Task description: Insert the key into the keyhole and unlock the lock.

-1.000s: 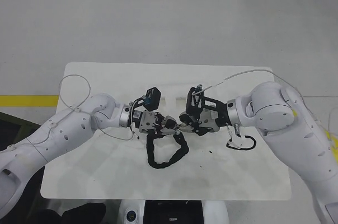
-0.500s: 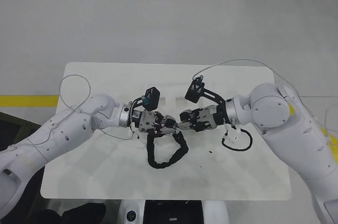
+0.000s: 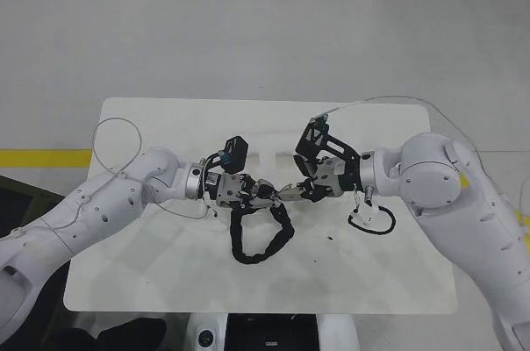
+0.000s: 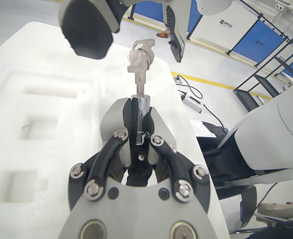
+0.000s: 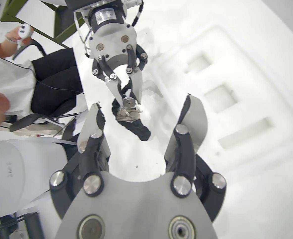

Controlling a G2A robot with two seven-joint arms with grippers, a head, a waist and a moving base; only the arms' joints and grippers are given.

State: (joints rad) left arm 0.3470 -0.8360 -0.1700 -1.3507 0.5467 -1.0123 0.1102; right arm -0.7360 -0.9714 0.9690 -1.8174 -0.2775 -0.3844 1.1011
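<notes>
While the left gripper (image 4: 139,108) has stayed clamped on the lock (image 4: 142,115), coming in from 9 o'clock, the right wrist has rolled since half a second ago. The right gripper (image 4: 134,40) sits at 3 o'clock with its fingers spread wide either side of the key (image 4: 140,58), not touching it. One silver key, ring through its head, blade in the keyhole. One chrome lock, held above mid-counter (image 3: 379,281). One black cable loop (image 3: 261,246) droops toward 6 o'clock.

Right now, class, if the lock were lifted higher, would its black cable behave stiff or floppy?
Probably floppy but springy: the cable hangs from the lock in the left gripper as a smooth loop. It would likely swing, since its lower bend seems to hang clear of the table.
</notes>
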